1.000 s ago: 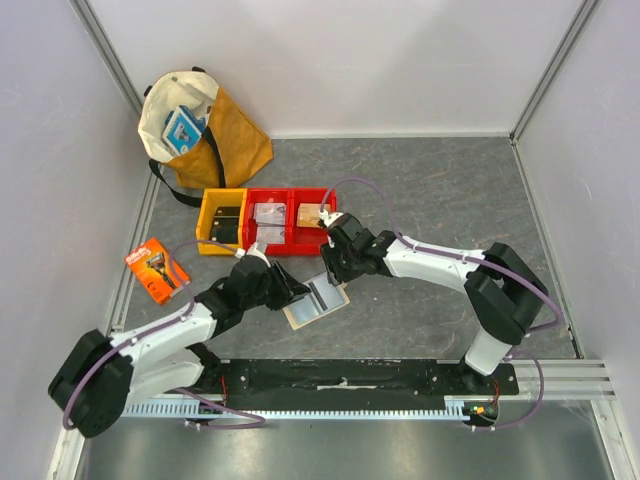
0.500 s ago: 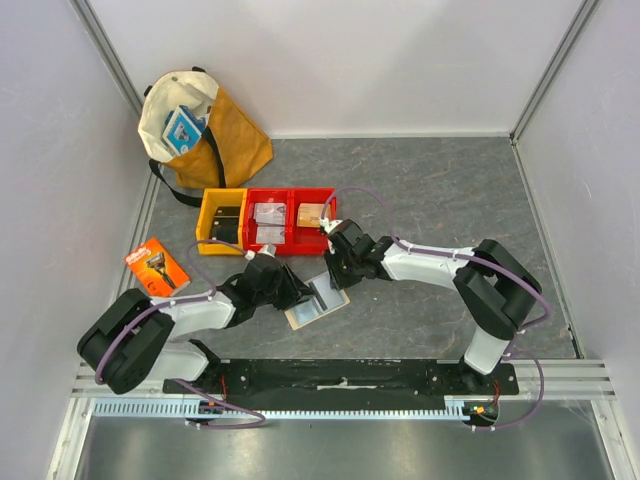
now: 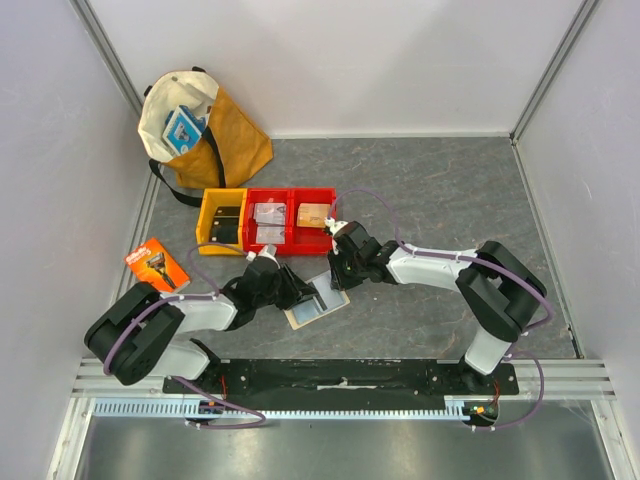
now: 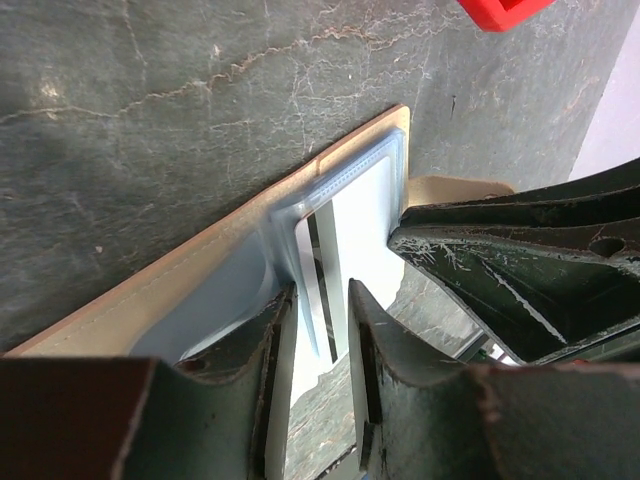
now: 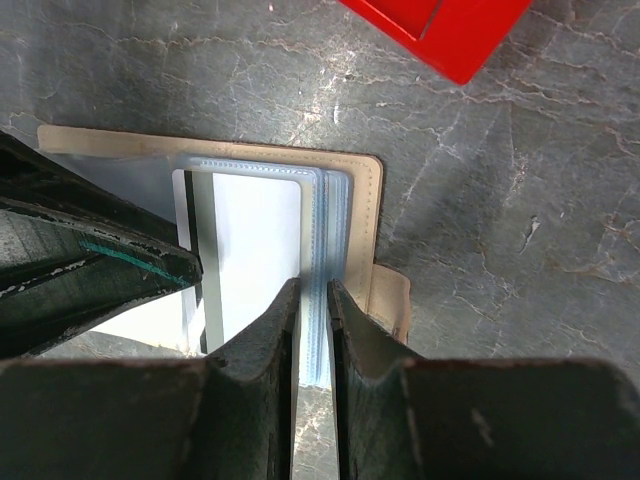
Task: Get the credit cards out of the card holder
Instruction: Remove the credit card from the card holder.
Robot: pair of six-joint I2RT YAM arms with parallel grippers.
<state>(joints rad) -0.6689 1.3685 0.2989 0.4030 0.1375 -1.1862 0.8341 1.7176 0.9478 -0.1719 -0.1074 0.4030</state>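
The beige card holder [image 3: 306, 313] lies open on the grey table, its pale blue-grey sleeves facing up. A light grey credit card [image 5: 255, 240] with a dark stripe sits in the top sleeve, also seen as the card [image 4: 362, 215] in the left wrist view. My right gripper [image 5: 313, 287] has closed on the stacked sleeve edges [image 5: 318, 230] beside the snap tab [image 5: 392, 295]. My left gripper [image 4: 322, 295] is open at the opposite side, its fingertips [image 4: 285, 300] resting on the sleeve and card edge. In the top view the left gripper [image 3: 299, 294] and right gripper [image 3: 336, 283] face each other across the holder.
A yellow bin [image 3: 220, 222] and red bins [image 3: 290, 220] stand just behind the holder; a red bin corner [image 5: 450, 30] shows close to the right gripper. An orange razor package [image 3: 157, 268] lies at the left. A tote bag [image 3: 200, 130] sits in the back left corner.
The right jaws have narrowed onto the sleeve edges. The left arm's elbow has folded in toward its base while its gripper stayed at the holder. The holder has barely moved.
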